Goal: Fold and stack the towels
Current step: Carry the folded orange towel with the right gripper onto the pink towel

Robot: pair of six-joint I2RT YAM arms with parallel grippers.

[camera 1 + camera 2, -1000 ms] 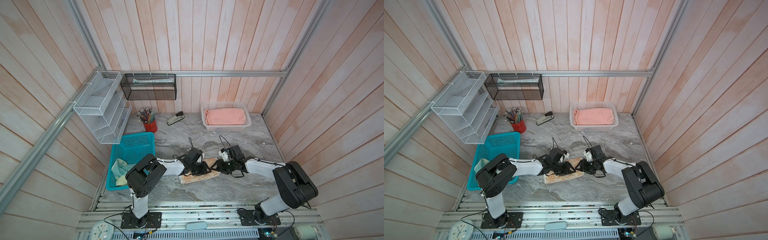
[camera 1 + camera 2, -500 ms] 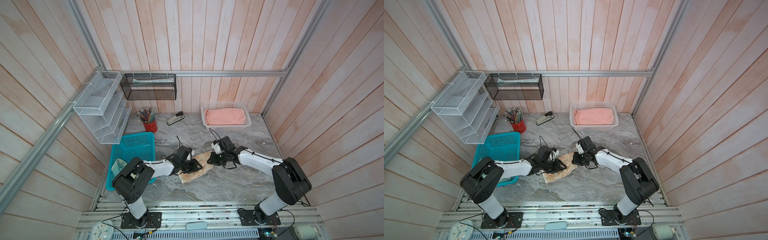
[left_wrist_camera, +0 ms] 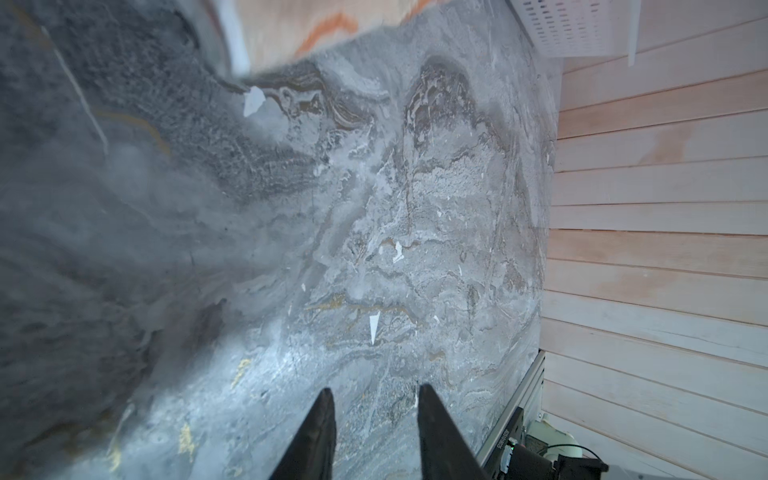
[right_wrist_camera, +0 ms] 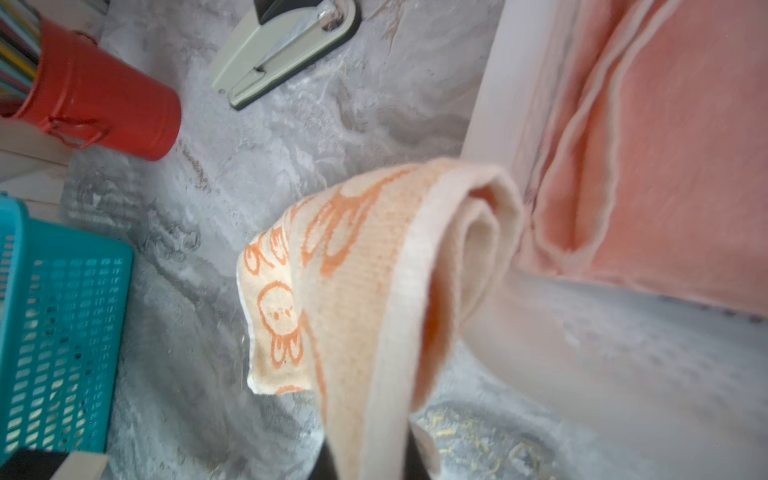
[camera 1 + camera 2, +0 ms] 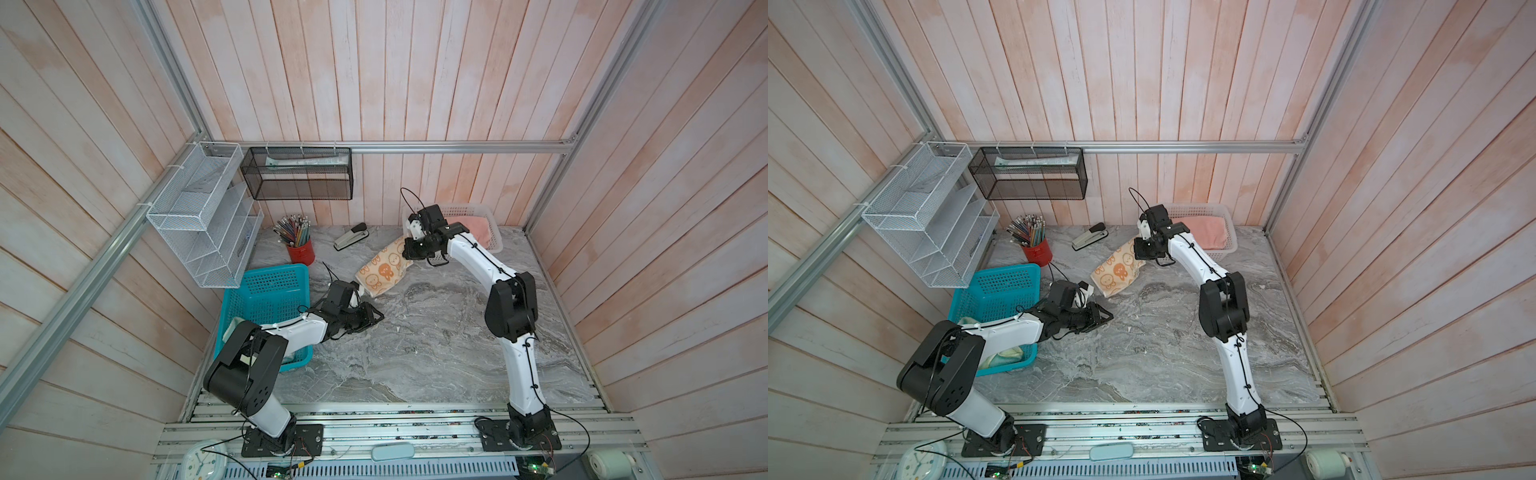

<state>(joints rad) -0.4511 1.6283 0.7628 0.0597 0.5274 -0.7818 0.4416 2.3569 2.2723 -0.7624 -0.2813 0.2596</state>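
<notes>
Right arm: reaching far across the table (image 5: 436,353), elbow raised, wrist bent down. The right gripper (image 5: 409,250) (image 5: 1143,253) (image 4: 365,457) has its fingers pressed together, pinching one folded corner of the bunny towel (image 5: 382,270) (image 5: 1117,270) (image 4: 353,270). The towel hangs slanting down and away from the fingers. Whether its lower end touches the table cannot be told.

Left arm: folded low, forearm nearly level over the table. The left gripper (image 5: 380,318) (image 5: 1109,314) (image 3: 372,395) has its fingers spread with nothing between them and bare table under them. The bunny towel's lower end lies near, off to one side of these fingertips.

Containers: the white basket (image 5: 492,245) (image 5: 1229,249) (image 4: 486,124), just beside the right fingers, holds the folded pink towel (image 5: 478,230) (image 5: 1208,230) (image 4: 665,166). The blue basket (image 5: 270,291) (image 5: 1000,291) (image 4: 54,332), behind the left fingers, holds a crumpled pale green towel (image 5: 1005,356). A red cup (image 5: 300,251) holds pencils.
</notes>
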